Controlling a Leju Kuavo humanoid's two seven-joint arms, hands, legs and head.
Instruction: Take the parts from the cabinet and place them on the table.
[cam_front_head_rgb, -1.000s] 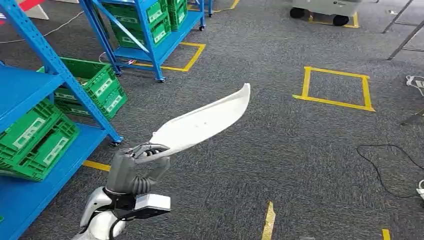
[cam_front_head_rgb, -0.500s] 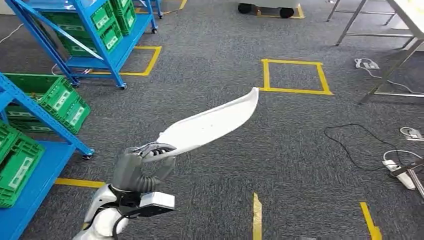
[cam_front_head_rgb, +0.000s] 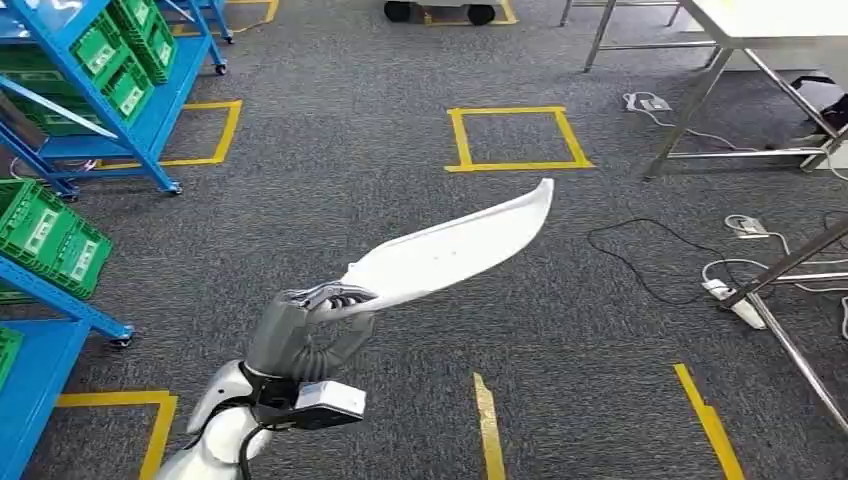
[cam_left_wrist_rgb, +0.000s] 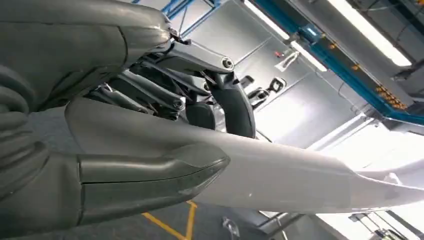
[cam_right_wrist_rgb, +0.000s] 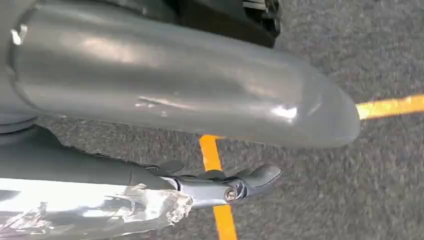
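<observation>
— Out over the grey carpet (cam_front_head_rgb: 380, 130), what is the left hand (cam_front_head_rgb: 318, 318) carrying?

— A long, curved white part (cam_front_head_rgb: 450, 250). The left hand grips it at its near end, thumb below and darker fingers (cam_left_wrist_rgb: 235, 107) on top, so the rest juts forward and up to the right, touching nothing else.

— Why hold it so high?

— My guess is to keep the long blade off the floor and away from the blue cabinet (cam_front_head_rgb: 130, 90) on the left while the robot faces the room.

— And the counter (cam_front_head_rgb: 770, 20)?

— Its white top and metal legs stand at the far right corner, well apart from the part. So the part is out of the cabinet and not yet set down; I'd call this the carrying stretch.

— The right hand (cam_right_wrist_rgb: 215, 185)?

— It hangs over the carpet and a yellow floor line (cam_right_wrist_rgb: 220, 220). It holds nothing I can see, but whether its fingers are spread or curled, I cannot tell.

— Any risks?

— Cables (cam_front_head_rgb: 650, 260) lie on the floor near the counter legs, and a grip at one end gives the far tip room to swing.
</observation>
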